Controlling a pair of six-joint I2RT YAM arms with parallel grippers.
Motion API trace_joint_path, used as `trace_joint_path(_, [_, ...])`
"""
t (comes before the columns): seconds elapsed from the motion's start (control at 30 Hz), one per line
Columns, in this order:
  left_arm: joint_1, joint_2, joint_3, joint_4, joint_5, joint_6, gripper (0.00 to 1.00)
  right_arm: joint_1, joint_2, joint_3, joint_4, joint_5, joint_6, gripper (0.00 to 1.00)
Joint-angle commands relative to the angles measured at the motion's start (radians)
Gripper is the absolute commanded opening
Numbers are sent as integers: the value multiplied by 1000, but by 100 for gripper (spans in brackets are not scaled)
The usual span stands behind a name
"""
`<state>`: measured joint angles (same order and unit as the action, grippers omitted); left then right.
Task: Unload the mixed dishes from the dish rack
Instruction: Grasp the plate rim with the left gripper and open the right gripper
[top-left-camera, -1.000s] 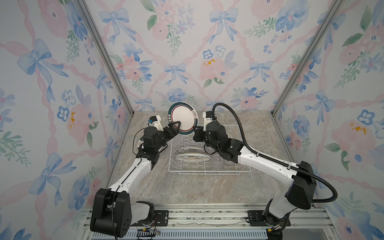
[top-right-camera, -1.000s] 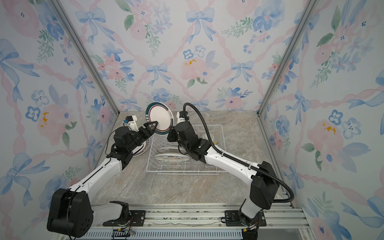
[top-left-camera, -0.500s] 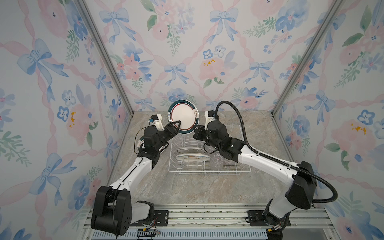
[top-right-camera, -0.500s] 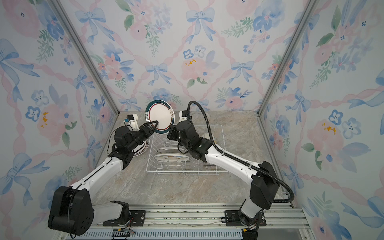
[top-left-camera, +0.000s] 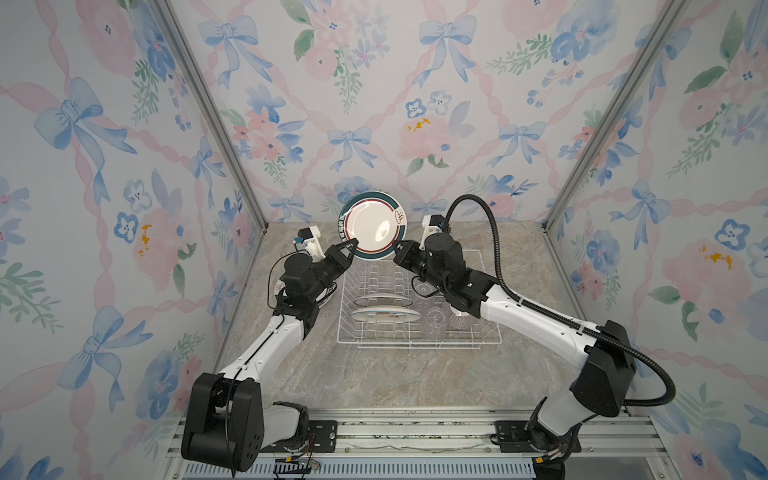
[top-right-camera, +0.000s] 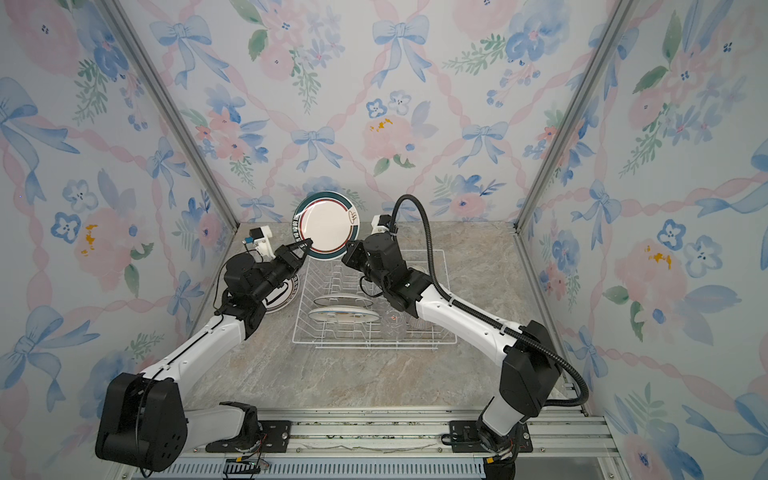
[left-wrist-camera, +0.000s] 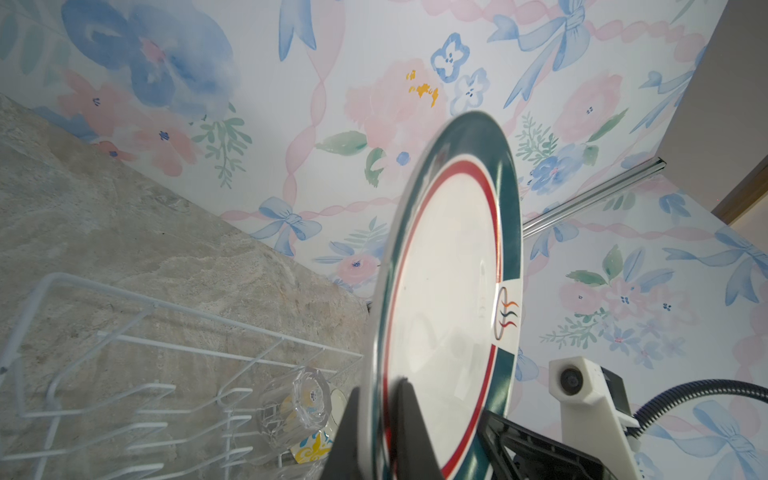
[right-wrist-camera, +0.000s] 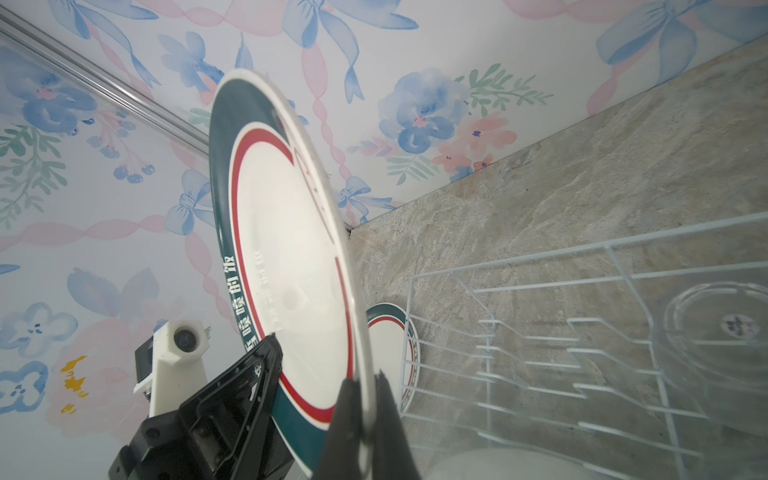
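change: left gripper (top-left-camera: 352, 245) now clamped onto plate rim, was open earlier
left jaws: pinching glossy round plate (top-left-camera: 372, 224) lower left edge
right jaws: right gripper (top-left-camera: 398, 248) pinching opposite edge
plate: upright, above white wire dish rack (top-left-camera: 490, 332)
rack: two plates, clear glass inside

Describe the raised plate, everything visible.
The raised plate is round and glossy white, ceramic-looking, with a dark green rim band, thin red ring, printed characters and a small logo. It is held on edge, face toward the cameras, above the dish rack's far end. The left gripper and right gripper each pinch its lower rim on opposite sides.
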<state>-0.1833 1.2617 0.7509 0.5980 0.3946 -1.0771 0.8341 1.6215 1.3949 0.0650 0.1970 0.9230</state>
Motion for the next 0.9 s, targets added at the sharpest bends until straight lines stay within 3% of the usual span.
trace_joint_path(0.0, [-16,31,12,-23,43,81,0,22,18,21,16,-85,-82,0])
trace_joint_path(0.17, [-16,38,15,-23,44,82,0,21,25,21,23,-94,-88,10])
trace_joint_path(0.3, [-16,25,9,-24,21,97,0,13,24,15,25,-97,-93,26])
trace_joint_path(0.4, [-15,16,2,-25,1,101,0,5,19,5,33,-100,-96,30])
trace_joint_path(0.53, [-14,9,-1,-53,-30,112,0,0,13,-9,46,-105,-102,43])
trace_joint_path(0.73, [-11,-12,2,-100,-82,133,0,-9,3,-36,82,-132,-124,72])
trace_joint_path(0.87, [-7,-34,7,-139,-113,148,0,-22,-3,-54,94,-151,-132,86])
